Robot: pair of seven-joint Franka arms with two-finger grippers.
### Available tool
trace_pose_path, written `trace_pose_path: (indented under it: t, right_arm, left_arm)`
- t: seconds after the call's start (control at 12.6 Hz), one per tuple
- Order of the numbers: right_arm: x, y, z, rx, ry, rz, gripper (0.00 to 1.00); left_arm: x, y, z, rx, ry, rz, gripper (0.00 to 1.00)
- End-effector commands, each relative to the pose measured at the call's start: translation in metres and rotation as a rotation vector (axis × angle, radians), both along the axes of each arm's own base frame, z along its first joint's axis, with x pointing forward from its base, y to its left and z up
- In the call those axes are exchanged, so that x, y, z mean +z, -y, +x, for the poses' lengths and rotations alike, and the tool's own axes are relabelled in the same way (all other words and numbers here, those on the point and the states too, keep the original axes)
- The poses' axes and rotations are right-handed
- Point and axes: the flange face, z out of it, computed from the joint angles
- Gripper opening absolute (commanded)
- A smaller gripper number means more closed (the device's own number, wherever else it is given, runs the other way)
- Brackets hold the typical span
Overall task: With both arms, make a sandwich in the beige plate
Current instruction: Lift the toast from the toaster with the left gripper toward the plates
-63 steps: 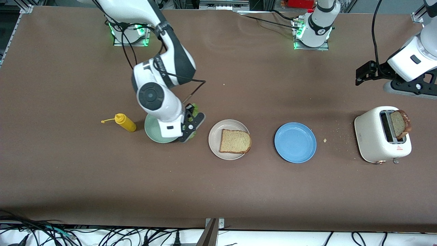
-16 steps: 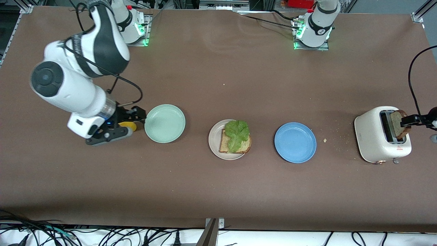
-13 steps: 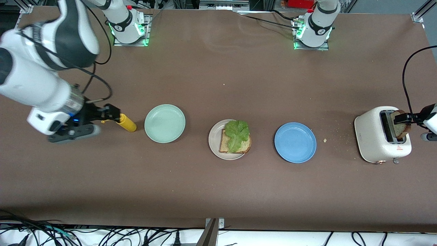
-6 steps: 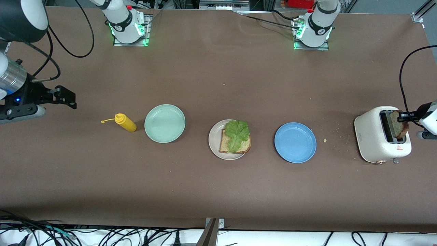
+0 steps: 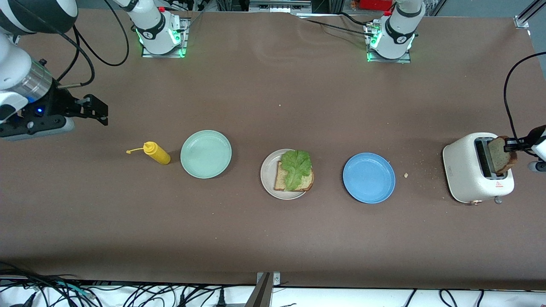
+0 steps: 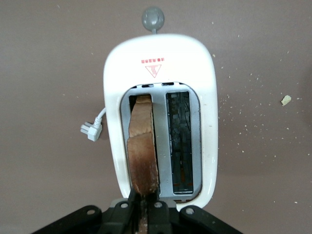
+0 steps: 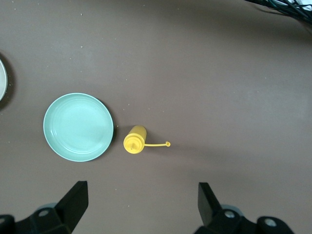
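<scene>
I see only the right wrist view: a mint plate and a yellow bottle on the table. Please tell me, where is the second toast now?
Observer: The toast slice stands in one slot of the white toaster, at the left arm's end of the table.
Operator: Does the left hand hold it?
Observer: Yes, the left hand is shut on the slice's top edge.
Operator: And is the beige plate ready?
Observer: The beige plate carries one bread slice with a lettuce leaf on it, uncovered.
</scene>
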Motion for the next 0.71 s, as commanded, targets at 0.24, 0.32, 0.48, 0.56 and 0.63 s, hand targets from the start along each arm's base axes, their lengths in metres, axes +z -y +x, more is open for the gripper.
trace_pose_path:
  t: [0.24, 0.32, 0.48, 0.56, 0.63]
  right_arm:
    - [0.013, 0.050, -0.016, -0.095, 0.005, -0.005, 1.00]
    - [0.015, 0.051, -0.016, -0.097, 0.012, -0.006, 1.00]
    - [0.008, 0.058, -0.011, -0.103, 0.002, -0.009, 1.00]
    - [0.006, 0.063, -0.010, -0.108, -0.005, -0.009, 1.00]
    - [0.007, 0.066, -0.011, -0.114, -0.005, -0.010, 1.00]
  left_arm:
    - [0.090, 0.041, 0.006, -0.066, -0.019, 0.027, 0.00]
    - [0.098, 0.063, 0.012, -0.098, -0.008, 0.013, 0.00]
    - [0.099, 0.109, 0.021, -0.183, -0.001, -0.007, 0.00]
    - [0.101, 0.136, 0.025, -0.228, 0.006, -0.020, 0.00]
    - [0.104, 0.160, 0.027, -0.257, 0.014, -0.032, 0.00]
